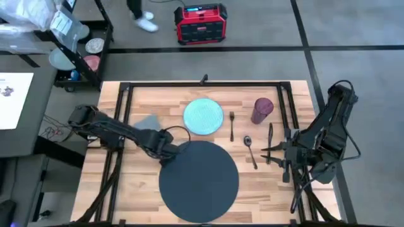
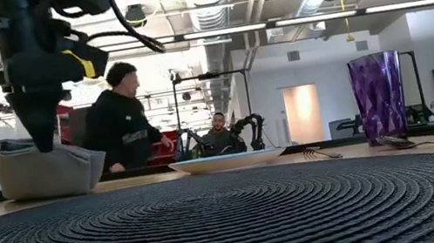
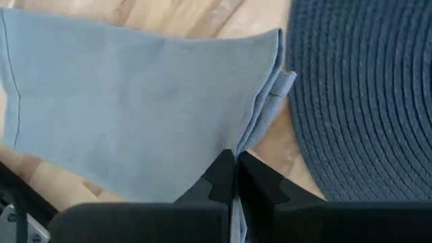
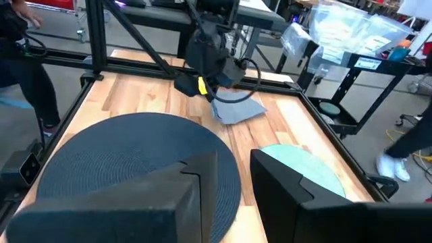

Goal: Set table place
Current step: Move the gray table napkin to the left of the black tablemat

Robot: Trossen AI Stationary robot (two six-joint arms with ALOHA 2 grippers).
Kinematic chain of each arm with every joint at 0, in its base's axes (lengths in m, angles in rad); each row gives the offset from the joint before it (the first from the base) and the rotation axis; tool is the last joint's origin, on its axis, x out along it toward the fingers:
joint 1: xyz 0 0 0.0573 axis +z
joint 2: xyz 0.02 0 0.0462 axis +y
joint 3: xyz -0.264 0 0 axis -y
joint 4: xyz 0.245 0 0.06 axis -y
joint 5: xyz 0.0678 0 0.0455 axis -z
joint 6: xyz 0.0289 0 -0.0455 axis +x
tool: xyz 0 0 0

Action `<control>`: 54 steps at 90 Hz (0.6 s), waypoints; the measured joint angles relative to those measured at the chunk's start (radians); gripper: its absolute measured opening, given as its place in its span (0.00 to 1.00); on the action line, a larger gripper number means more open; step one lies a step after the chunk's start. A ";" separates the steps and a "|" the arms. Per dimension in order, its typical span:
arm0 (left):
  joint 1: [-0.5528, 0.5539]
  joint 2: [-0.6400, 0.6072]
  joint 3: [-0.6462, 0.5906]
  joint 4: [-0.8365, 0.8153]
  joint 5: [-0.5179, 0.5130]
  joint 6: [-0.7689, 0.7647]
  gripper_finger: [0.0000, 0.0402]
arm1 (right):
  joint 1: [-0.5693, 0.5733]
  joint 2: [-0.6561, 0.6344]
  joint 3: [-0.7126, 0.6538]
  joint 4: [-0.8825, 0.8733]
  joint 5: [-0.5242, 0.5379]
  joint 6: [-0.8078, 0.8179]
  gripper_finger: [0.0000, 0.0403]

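The large light wooden butcher-block desk [image 1: 142, 183] carries a big dark grey round woven mat [image 1: 199, 173] at the six o'clock side of its middle. At twelve o'clock of the mat, just beside its rim, lies the smaller teal round plate [image 1: 203, 116]. At three o'clock of the plate lies the metal fork [image 1: 232, 125], and further that way stands the purple faceted cup [image 1: 262, 110]. Below the cup, at about two o'clock of the mat, lie the metal spoon [image 1: 250, 150] and, just beyond it, the metal knife [image 1: 270, 140].

The grey square cloth napkin [image 1: 148, 123] sits at nine o'clock of the plate, at about ten o'clock of the mat. The left hand [image 3: 235, 177] is at the mat's ten o'clock edge with its two dark fingers [image 3: 219, 177] pressed tight together on the napkin's folded edge, the cloth spreading away from them over the wood. In the low view the napkin droops in a bunched fold under that hand, its lower side on the desk.

The right hand [image 4: 233, 182] waits at the desk's three o'clock side, close to the knife, its fingers parted and holding nothing.

Beyond the desk, two people [image 2: 119, 116] are seen in the room, and a red case [image 1: 201, 24] stands on the floor.
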 joint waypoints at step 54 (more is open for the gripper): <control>-0.140 0.000 0.000 -0.025 0.160 -0.020 0.00 | 0.000 0.000 0.000 0.002 0.000 0.000 0.19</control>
